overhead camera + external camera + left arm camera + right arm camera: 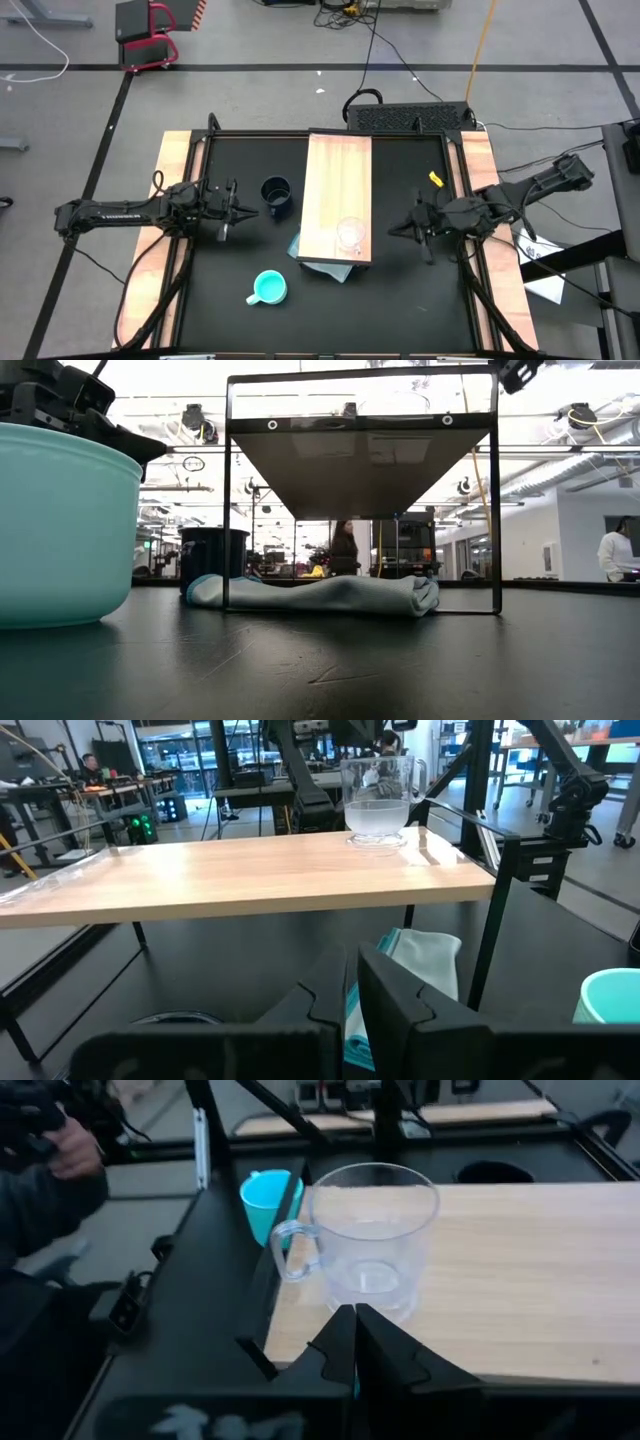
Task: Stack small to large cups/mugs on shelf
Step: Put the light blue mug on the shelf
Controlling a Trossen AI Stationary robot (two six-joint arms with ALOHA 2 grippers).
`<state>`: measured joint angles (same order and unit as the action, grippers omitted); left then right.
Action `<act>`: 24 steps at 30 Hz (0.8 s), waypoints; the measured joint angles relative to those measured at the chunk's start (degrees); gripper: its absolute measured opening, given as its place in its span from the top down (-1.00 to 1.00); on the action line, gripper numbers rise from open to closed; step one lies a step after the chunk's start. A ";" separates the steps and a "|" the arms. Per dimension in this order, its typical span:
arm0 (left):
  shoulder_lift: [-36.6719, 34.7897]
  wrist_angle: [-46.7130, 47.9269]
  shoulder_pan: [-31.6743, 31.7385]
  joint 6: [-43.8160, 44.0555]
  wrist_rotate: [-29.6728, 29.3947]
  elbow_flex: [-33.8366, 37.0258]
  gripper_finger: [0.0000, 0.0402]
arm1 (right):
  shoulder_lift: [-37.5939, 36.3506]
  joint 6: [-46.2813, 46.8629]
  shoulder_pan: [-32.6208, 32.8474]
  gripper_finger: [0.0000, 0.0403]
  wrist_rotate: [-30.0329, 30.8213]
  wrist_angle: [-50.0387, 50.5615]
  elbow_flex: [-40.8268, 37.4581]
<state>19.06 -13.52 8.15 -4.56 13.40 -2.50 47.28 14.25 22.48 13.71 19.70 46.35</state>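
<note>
The light-wood shelf (338, 190) stands raised over the middle of the black table. The small clear glass mug (350, 235) stands upright on the shelf's near end; it also shows in the right wrist view (370, 1245). The dark navy mug (276, 195) stands on the table just left of the shelf. The turquoise mug (268, 288) stands on the table at the near left. My left gripper (250, 210) is shut and empty, just left of the navy mug. My right gripper (395, 228) is shut and empty, right of the shelf, pointing at the glass mug.
A folded light-blue cloth (303, 247) lies on the table under the shelf's near end. Thin black legs (497, 510) carry the shelf. A small yellow thing (435, 178) lies at the far right. Wooden strips (170, 200) edge the table. People show in the room behind.
</note>
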 joint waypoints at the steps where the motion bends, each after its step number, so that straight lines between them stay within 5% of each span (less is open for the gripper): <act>1: 0.00 0.03 0.00 0.19 0.01 0.01 0.84 | -0.42 -0.19 0.30 1.00 0.00 -1.79 -1.32; 24: 0.01 0.04 -0.01 -0.15 3.41 0.02 0.84 | -6.43 -4.71 7.65 1.00 6.43 -26.82 -22.11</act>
<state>19.07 -13.47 8.14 -4.71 16.81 -2.48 40.85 9.54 30.13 20.14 -7.12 24.24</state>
